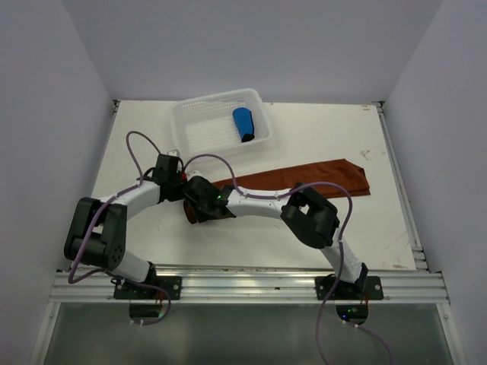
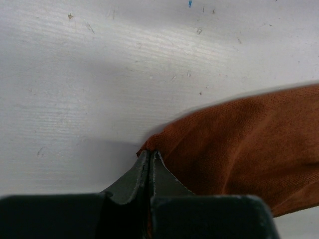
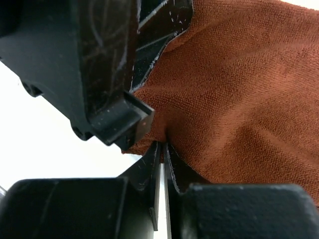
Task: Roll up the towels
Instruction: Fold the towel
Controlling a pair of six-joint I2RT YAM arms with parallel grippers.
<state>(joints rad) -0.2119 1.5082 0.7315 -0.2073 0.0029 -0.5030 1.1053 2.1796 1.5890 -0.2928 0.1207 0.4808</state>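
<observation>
The rust-brown cloth towel [image 1: 304, 176] lies stretched left to right on the white table [image 1: 396, 220]. The left gripper [image 2: 151, 154] and right gripper [image 3: 163, 145] — both clamped tight — pinch its left end; the bright blue towel [image 1: 243, 124], rolled, sits in the white mesh basket [image 1: 198, 129].

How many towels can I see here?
2. A rolled bright blue cloth towel lies inside the white plastic mesh basket; a long rust-brown cloth towel lies stretched across the table. None appears hidden.
</observation>
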